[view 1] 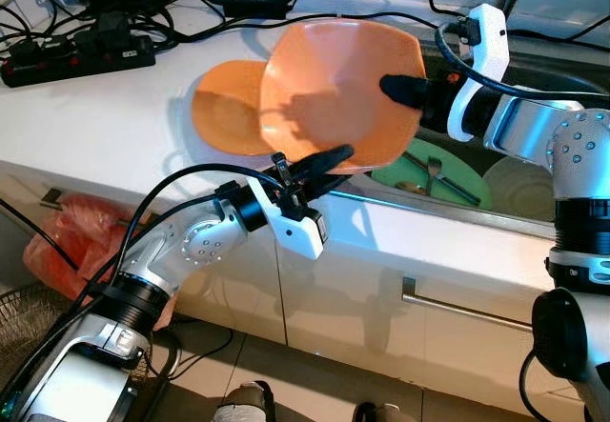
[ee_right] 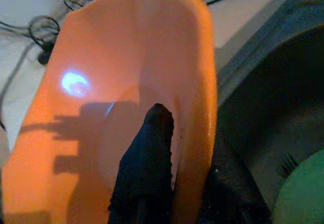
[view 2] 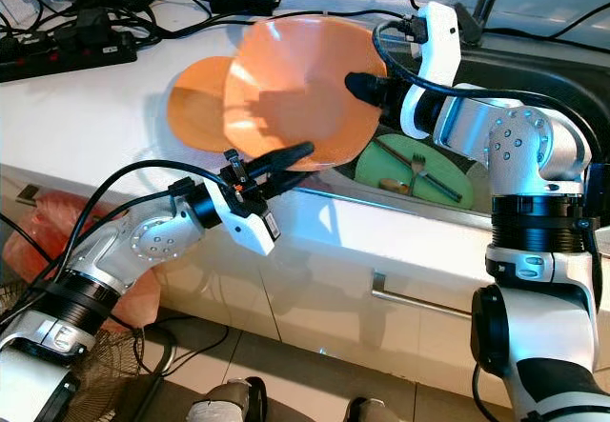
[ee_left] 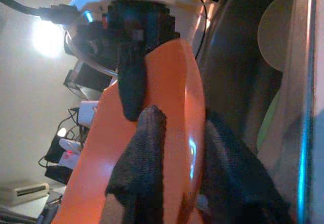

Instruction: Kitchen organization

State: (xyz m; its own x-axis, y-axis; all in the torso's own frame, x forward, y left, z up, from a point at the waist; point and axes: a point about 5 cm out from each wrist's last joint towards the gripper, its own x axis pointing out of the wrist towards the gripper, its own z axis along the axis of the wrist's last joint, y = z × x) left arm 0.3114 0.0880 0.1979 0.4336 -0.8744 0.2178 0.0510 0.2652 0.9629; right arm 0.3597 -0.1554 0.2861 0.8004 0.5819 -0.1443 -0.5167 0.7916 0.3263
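From the left eye view, a large orange squarish plastic bowl (view 1: 334,89) is held tilted in the air, above the front edge of the white bench (view 1: 95,117) and just beside the dark sink (view 1: 534,70). The right tool (view 1: 405,93) is clamped on the bowl's rim on the sink side, one black finger lying across the inside. The left tool (view 1: 329,163) is closed on the bowl's lower rim, the edge nearest the robot. Behind the bowl, flat on the bench, lies a second orange plastic dish (view 1: 227,108), partly covered by it. In the sink, below the bowl's right side, sits a green round plate (view 1: 448,179) with a metal fork (view 1: 434,170) on it, and a pale round plate (view 1: 519,189) lies further along. A black power strip (view 1: 76,60) with cables rests on the bench well away from the bowl

In the right eye view the same grip shows: both tools pinch neighbouring edges of the bowl, which faces the camera with its hollow side

The left wrist view looks along the bowl's edge; a left finger (ee_left: 139,178) presses on each face of the orange wall, and the right tool's finger hooks over the far rim

The right wrist view shows one right finger (ee_right: 147,168) laid inside the bowl's hollow, the other behind the wall, with the sink beside it
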